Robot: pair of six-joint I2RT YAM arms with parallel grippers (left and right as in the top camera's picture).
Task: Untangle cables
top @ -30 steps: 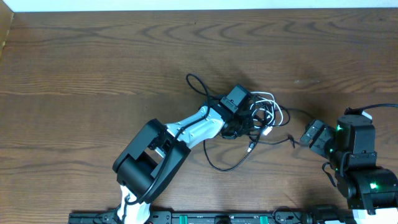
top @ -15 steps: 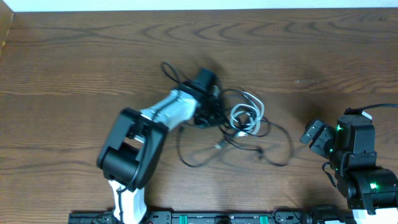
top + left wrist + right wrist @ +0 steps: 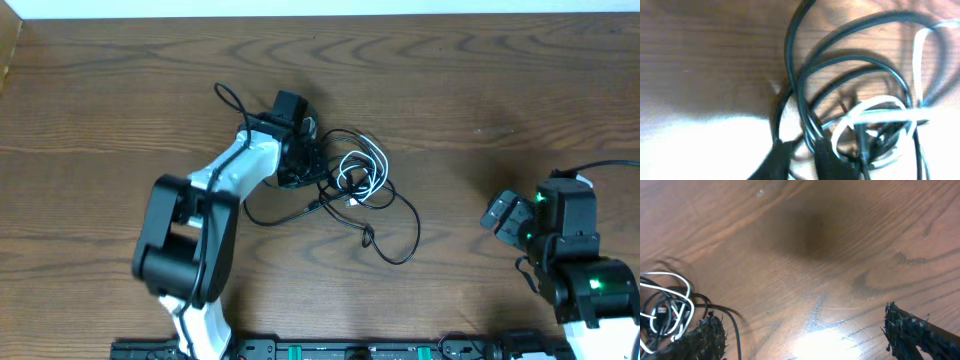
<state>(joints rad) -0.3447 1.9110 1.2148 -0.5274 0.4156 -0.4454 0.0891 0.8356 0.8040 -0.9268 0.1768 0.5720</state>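
- The right fingers (image 3: pixel 503 217) sat nearest, at about 4 o'clock on the surface (image 3: pixel 120 60). They were spread wide with nothing between them, and the right wrist view showed bare wood and a black cord beyond the gap.
- The cables (image 3: pixel 350 180) lay in one tangle near the middle of the surface, well apart from the right fingers and toward their 9 o'clock.
- A black cable (image 3: pixel 417 228) swung out of the tangle in a wide loop toward 5 o'clock, the nearest part of the heap.
- The white cable (image 3: pixel 352 168) sat in a small coil at the tangle's centre, with black cords crossing it.
- The left fingers (image 3: pixel 298 165) were at the tangle's 9 o'clock edge, among the black cords. In the blurred left wrist view a black cord ran down to their tips. I could not tell whether they were clamped on it or parted.
- Farthest, the left arm's own thicker black wire (image 3: pixel 225 97) arched at 11 o'clock of the left fingers.
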